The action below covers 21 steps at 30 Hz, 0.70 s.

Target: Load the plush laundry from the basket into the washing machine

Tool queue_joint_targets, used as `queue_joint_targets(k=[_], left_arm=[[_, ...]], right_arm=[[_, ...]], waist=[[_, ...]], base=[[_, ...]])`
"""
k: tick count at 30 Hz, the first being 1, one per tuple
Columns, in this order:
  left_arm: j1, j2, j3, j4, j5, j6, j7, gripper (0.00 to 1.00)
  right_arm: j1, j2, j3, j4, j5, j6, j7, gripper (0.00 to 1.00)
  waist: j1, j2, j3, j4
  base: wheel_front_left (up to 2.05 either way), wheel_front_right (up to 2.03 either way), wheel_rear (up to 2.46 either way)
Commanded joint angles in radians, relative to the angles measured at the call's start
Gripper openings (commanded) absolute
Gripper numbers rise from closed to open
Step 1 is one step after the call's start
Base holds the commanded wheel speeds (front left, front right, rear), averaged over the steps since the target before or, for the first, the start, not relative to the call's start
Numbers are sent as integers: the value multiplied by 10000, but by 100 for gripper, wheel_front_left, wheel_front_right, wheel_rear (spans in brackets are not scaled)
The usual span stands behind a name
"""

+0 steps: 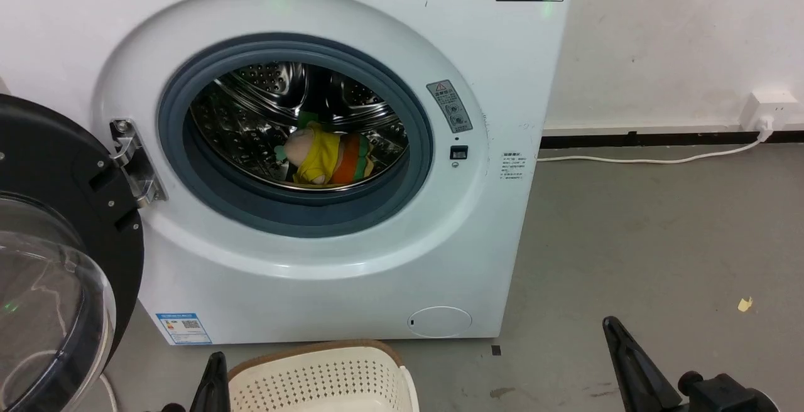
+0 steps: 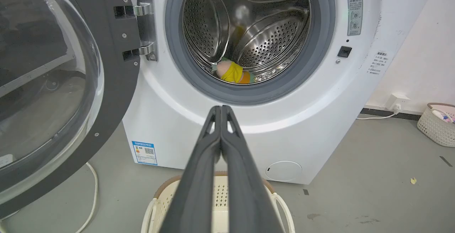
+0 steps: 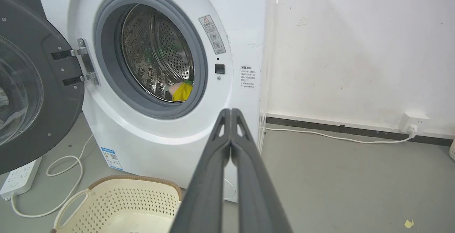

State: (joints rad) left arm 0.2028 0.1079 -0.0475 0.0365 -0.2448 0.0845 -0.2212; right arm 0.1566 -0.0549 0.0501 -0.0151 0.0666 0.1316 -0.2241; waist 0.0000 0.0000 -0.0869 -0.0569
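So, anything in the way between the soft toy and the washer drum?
Nothing visible. The soft toy already lies on the floor of the drum, behind the grey seal. The door hangs wide open at the left, off the opening. The left pincer and right pincer are shut, holding nothing, outside the washer.

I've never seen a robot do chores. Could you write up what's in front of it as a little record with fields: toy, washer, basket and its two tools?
Toy: plush laundry lying inside the steel drum, near the front
Washer: washing machine with its door swung wide open on the left-hand hinge
Basket: basket on the floor before the washer; no toy in the part that shows
Left tool: left tool shut, holding nothing, pointing at the washer
Right tool: right tool shut, holding nothing
Floor: white cable running to a wall socket
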Motion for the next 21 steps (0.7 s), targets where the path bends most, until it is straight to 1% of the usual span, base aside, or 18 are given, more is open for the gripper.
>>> queue_joint_targets(k=[1,21], left_arm=[[-175,-43,40,-33,108,-57,35,0],[-523,-143,121,-95,547,-205,444,0]], right_arm=[[-113,9,-26,17,-68,-1,53,0],[-386,16,-115,42,-180,-3,463,0]], waist=[[0,0,8,6],[0,0,169,111]], base=[[0,0,0],[0,0,0]])
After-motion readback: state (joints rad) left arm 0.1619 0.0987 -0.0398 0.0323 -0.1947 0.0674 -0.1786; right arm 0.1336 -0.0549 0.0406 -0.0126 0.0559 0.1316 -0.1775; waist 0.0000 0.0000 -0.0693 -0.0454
